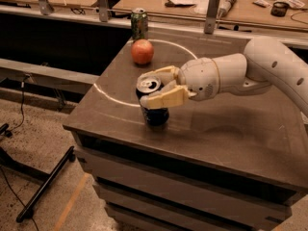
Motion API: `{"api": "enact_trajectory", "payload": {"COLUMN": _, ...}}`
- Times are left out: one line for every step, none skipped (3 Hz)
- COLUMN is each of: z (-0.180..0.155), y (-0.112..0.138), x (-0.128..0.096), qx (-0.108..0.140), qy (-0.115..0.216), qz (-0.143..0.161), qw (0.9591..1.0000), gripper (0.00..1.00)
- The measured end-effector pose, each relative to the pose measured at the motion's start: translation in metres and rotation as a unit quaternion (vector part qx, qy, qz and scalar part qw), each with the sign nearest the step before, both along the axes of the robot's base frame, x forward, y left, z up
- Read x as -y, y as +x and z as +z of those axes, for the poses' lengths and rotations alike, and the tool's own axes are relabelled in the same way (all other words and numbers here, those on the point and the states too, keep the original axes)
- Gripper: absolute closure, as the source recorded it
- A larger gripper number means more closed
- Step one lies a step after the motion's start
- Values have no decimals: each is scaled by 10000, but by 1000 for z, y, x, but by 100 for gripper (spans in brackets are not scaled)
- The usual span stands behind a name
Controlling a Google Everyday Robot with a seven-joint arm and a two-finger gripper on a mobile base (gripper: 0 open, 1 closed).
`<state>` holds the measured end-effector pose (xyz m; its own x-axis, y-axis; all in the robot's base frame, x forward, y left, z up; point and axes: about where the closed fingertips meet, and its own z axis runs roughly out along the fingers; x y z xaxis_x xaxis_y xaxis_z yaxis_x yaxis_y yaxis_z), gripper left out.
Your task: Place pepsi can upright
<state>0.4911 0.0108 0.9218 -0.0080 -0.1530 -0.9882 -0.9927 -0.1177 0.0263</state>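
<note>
Pepsi can (155,115) stands upright — between the opening fingers of the pincer (143,90).

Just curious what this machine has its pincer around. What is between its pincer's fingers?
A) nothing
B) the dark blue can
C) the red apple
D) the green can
B: the pincer, near the front left of the table, is opening around the upright pepsi can; the apple and green can stand untouched farther back.
</note>
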Motion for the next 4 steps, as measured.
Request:
{"api": "enact_trajectory", "payload": {"z": -6, "y": -1, "x": 0, "qx": -175, "qy": 21, "qz": 70, "qw": 9998, "gripper": 15}}
{"api": "enact_trajectory", "payload": {"z": -14, "y": -1, "x": -4, "qx": -382, "qy": 61, "qz": 231, "qw": 9990, "gripper": 0}}
{"api": "enact_trajectory", "payload": {"z": -20, "y": -2, "x": -10, "qx": -531, "qy": 64, "qz": 392, "qw": 9978, "gripper": 0}}
{"api": "enact_trajectory", "payload": {"z": -19, "y": -1, "x": -3, "qx": -550, "qy": -3, "qz": 377, "qw": 9978, "gripper": 0}}
